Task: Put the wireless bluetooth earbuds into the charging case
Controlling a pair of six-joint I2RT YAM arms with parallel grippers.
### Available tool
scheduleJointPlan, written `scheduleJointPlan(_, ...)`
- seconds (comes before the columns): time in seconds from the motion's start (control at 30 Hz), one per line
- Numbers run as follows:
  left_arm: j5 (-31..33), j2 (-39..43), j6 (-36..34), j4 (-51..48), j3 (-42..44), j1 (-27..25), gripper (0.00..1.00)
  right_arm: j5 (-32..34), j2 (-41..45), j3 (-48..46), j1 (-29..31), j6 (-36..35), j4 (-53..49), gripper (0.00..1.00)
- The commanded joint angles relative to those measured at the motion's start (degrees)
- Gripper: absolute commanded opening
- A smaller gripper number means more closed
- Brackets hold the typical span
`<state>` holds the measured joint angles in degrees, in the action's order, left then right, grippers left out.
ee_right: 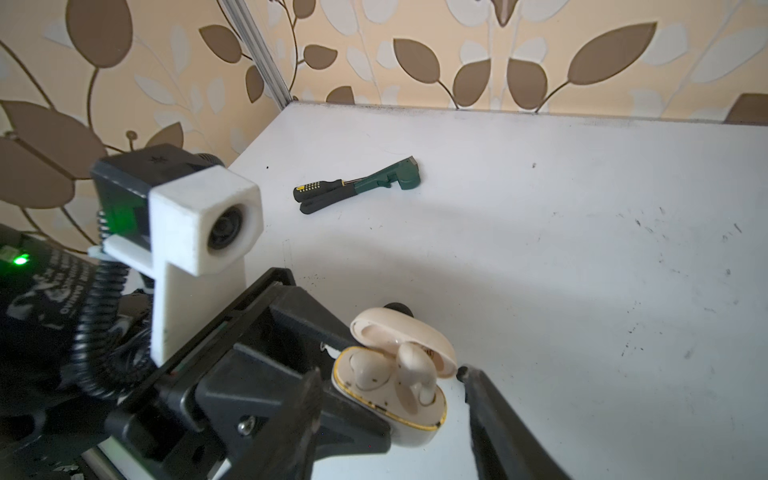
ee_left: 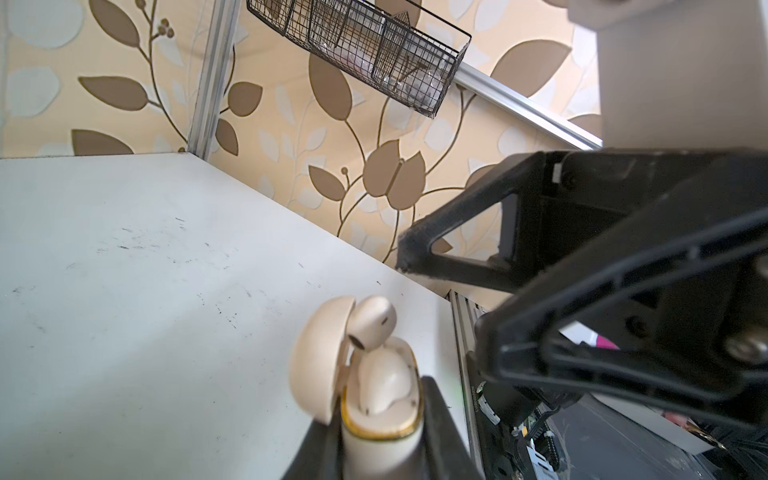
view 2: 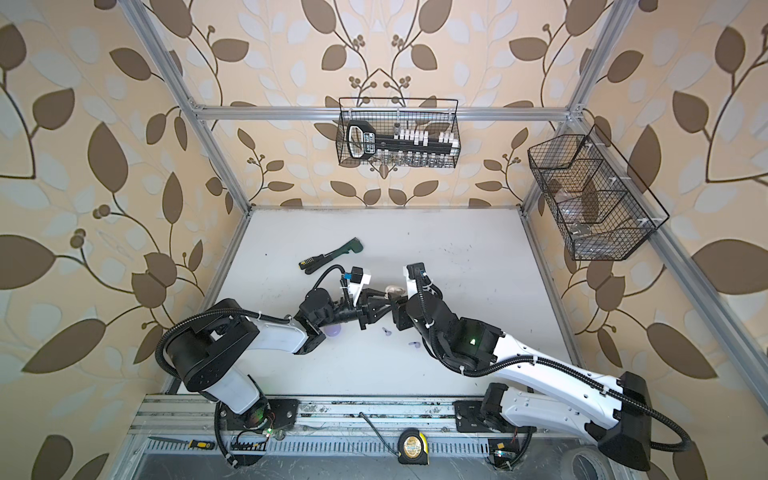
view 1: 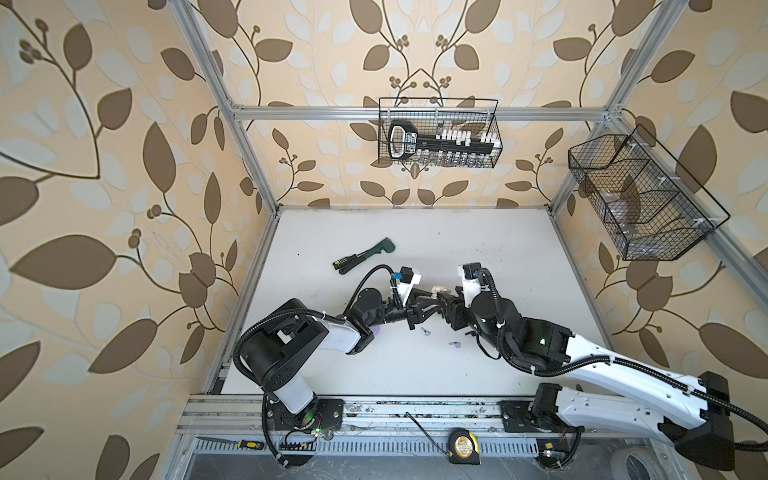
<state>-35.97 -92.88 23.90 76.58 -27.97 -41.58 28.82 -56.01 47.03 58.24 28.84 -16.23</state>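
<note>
Left tool: clamped on the charging case.
Right tool: spread apart, just beside it.
Earbuds: two cream ones inside, one sticking up.

Four earbuds, one cream case

charging case: in both top views mostly covered by left gripper and right gripper; base cut off by the lower edge in the left wrist view.
cream earbuds: partly hidden inside the case.
lilac earbuds: mid-worktop, too small to tell orientation.
lilac object: half under the left arm, unidentifiable.
right gripper: blurred and cut off in the left wrist view.
</note>
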Motion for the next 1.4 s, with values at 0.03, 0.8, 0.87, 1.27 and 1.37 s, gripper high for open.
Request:
scheduleJointPlan(0.03, -2.48, 2.7, -3.07, 4.99, -0.19, -0.17, 0.0, 0.23, 0.88, 3.38, 0.32, -0.22, -2.98, 0.53)
scheduleJointPlan(0.8, -4.54, 8.29, -33.66, 4.95, 7.98, -2.36, 0.0, -9.6, 3.98, -1.7, 0.57, -5.68, -4.0, 0.31)
scheduleJointPlan(0.87, -4.88, 8.4, -33.6, 5.0, 8.01, -2.36, 0.0, -9.72, 4.98, -3.1, 0.96, -6.07, -3.71, 0.33)
scheduleJointPlan(1.27, -5.12, 8.51, -33.22, 5.01, 7.9, -2.32, 0.0, -8.82, 6.95, -5.28, 1.91, -6.43, -3.98, 0.39)
scheduleJointPlan(1.37, -5.72, 8.55, -33.21, 4.99, 7.84, -2.36, 0.0, -8.53, 7.57, -5.29, 1.94, -6.52, -4.07, 0.44)
